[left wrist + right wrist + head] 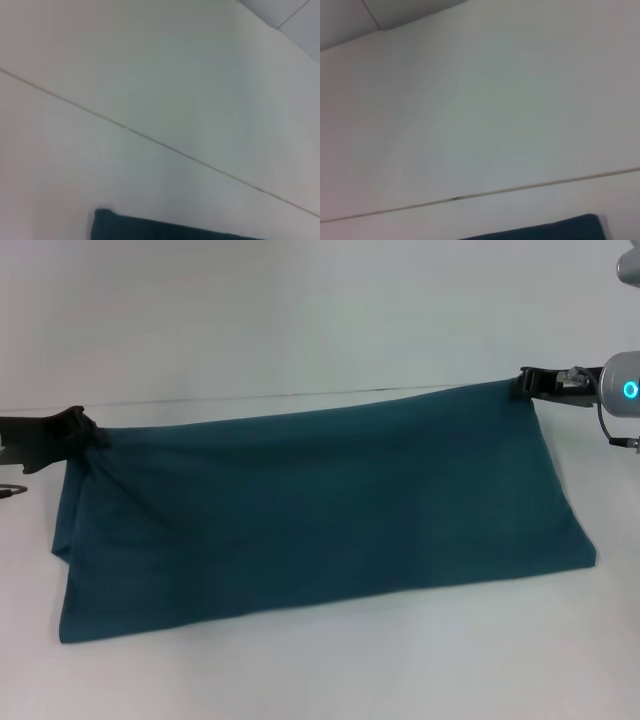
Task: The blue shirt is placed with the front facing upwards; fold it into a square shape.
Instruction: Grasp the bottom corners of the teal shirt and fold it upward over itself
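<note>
Meanwhile, the blue shirt (320, 510) lay across the white table (300, 320), plain teal side showing, its far edge lifted and stretched taut. At the shirt's far left corner the left gripper (82, 432) pinched bunched cloth; at its far right corner the right gripper (528, 383) was clamped on the fabric.

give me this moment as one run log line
step: mid-fold | left pincer: shut on shirt corner | right pincer: shut on other corner | shirt: far edge lifted, near edge on table, plain side showing
</note>
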Available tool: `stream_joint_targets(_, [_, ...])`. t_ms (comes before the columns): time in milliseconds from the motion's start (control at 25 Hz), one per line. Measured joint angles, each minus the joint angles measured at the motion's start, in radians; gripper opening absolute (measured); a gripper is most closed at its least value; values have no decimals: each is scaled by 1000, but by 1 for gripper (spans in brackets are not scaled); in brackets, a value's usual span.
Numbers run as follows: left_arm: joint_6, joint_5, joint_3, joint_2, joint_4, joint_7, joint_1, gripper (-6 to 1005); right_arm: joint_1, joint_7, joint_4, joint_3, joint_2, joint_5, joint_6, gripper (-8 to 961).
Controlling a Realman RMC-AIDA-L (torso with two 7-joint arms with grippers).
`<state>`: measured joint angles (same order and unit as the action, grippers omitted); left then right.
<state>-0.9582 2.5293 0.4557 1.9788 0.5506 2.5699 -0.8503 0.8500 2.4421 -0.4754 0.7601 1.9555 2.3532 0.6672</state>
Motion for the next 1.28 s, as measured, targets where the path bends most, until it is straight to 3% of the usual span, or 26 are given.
stream_joint_targets(680, [19, 0, 3, 2, 2, -14, -7, 54, 17, -3, 2, 53, 10, 0, -34, 121])
stream_joint_targets(1160, [51, -26, 2, 4, 23, -17, 14, 222, 2, 43, 3, 44, -36, 0, -31, 161])
stream_joint_targets(1240, [50, -26, 2, 2, 27, -13, 15, 297, 1, 49, 2, 44, -39, -1, -27, 393])
stream_joint_targets(1280, [49, -26, 1, 1, 29, -12, 16, 335, 1, 50, 2, 44, -40, -1, -23, 434])
